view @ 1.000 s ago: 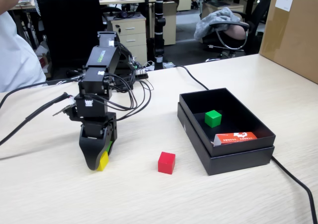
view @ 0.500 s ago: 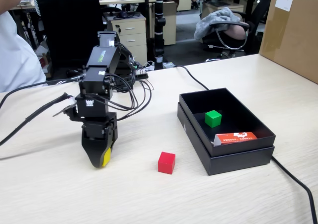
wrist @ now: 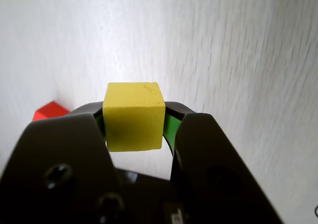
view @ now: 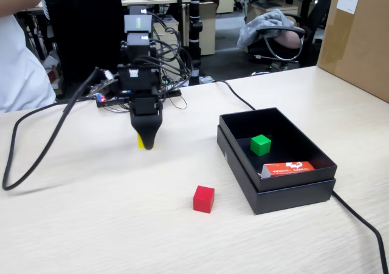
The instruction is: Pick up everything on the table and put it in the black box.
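My gripper (wrist: 134, 118) is shut on the yellow cube (wrist: 134, 115), which fills the gap between the two black jaws. In the fixed view the gripper (view: 147, 140) hangs above the table (view: 91, 225), left of the black box (view: 292, 195), with a sliver of the yellow cube (view: 141, 142) showing. The red cube (view: 203, 198) lies on the table to the left of the box; its corner (wrist: 49, 111) peeks past the left jaw in the wrist view. The green cube (view: 261, 144) rests inside the box.
A flat orange-red carton (view: 289, 168) lies in the box's near right corner. A black cable (view: 363, 225) runs off the box's right side, another loops at the left (view: 36, 152). A big brown cardboard carton (view: 355, 37) stands at the far right.
The arm has lifted the yellow cube off the table and swung it back and to the right, towards the box. The red and green cubes have not moved.
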Action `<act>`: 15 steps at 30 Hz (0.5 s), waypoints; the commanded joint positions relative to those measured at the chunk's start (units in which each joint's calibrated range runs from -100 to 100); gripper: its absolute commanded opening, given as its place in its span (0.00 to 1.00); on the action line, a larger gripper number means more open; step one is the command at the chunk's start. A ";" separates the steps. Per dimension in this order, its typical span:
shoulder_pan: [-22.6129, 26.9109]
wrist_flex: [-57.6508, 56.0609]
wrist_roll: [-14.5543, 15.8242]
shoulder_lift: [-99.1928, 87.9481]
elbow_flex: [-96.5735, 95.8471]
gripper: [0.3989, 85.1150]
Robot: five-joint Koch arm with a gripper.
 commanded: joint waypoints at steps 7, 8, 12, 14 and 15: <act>5.42 0.63 -2.20 -28.22 -11.12 0.01; 6.06 0.97 -2.20 -30.40 -12.94 0.01; 8.50 3.48 -2.10 -38.09 -20.28 0.01; 9.47 3.82 -1.76 -39.58 -21.82 0.01; 10.06 3.91 -1.56 -39.69 -21.73 0.01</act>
